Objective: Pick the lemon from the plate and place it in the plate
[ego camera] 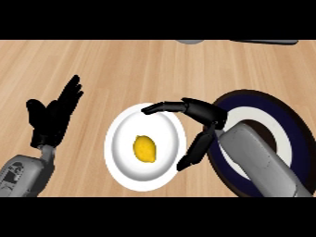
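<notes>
A yellow lemon (pixel 144 148) lies in the middle of a white plate (pixel 123 134) at the centre of the wooden counter. My right hand (pixel 203 116) hovers over the plate's right rim, its fingers spread and arching toward the lemon without touching it, its thumb pointing down beside the rim. Under my right forearm sits a dark blue plate (pixel 298 134) with a white ring, partly hidden by the arm. My left hand (pixel 54 115) rests open at the left, fingers up, well clear of both plates.
A grey object (pixel 190 41) and a dark utensil (pixel 266 41) show at the counter's far edge. Bare wood stretches across the back and left of the counter.
</notes>
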Motion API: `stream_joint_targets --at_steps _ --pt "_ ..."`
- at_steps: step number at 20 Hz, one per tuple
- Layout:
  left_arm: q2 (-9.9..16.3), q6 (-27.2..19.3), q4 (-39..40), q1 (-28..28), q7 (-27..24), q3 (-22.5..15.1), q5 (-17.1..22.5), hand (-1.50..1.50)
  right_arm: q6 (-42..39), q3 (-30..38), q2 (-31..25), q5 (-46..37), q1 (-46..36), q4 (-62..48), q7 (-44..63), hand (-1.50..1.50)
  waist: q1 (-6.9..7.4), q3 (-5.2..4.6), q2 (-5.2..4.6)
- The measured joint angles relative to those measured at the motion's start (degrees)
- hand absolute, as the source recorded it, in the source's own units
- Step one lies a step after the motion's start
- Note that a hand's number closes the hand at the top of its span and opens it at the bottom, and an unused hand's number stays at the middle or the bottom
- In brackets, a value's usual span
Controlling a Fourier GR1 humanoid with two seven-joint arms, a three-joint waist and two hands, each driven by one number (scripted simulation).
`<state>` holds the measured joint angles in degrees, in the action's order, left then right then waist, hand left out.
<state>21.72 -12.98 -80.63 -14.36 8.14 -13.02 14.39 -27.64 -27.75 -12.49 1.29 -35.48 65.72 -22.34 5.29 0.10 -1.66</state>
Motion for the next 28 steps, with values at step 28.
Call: stream_joint_targets --at_steps 28 --pt "-1.53 4.09 3.67 2.05 -1.50 5.96 -1.99 0.00 3.22 -14.66 12.09 -31.71 -23.46 -32.72 -10.17 -1.50 -3.79 -0.11 1.33"
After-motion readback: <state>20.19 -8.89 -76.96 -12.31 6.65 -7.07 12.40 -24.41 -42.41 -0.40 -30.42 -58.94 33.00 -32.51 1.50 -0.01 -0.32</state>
